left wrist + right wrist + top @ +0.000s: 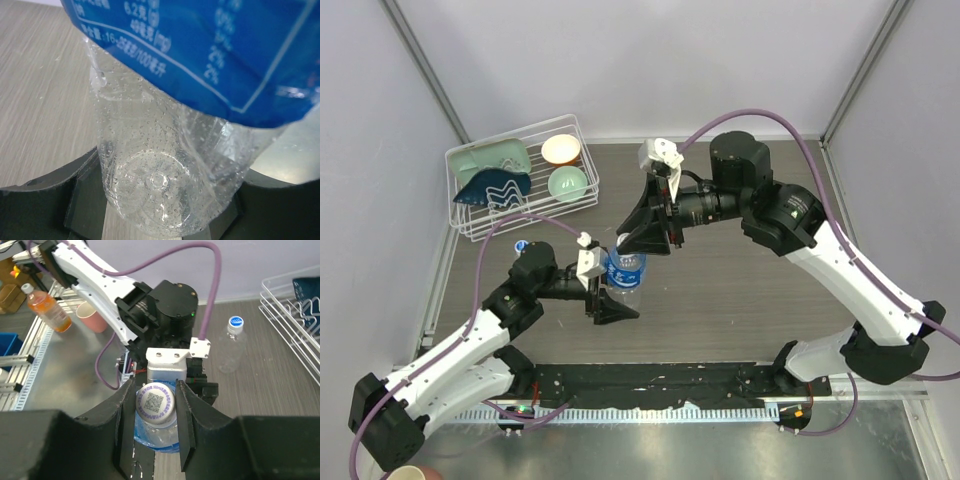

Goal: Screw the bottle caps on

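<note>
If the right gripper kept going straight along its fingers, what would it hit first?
The right gripper would press into the white cap it pinches, on the blue-labelled bottle; the left gripper likely lies just beyond.

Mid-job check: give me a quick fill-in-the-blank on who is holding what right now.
1. The round white plastic cap is pinched by the ___ arm's jaws.
2. The left arm's jaws hold the clear plastic bottle with the ___ label.
3. The plain clear plastic bottle stands ___ near the white wire rack.
Missing: right; blue; upright.
</note>
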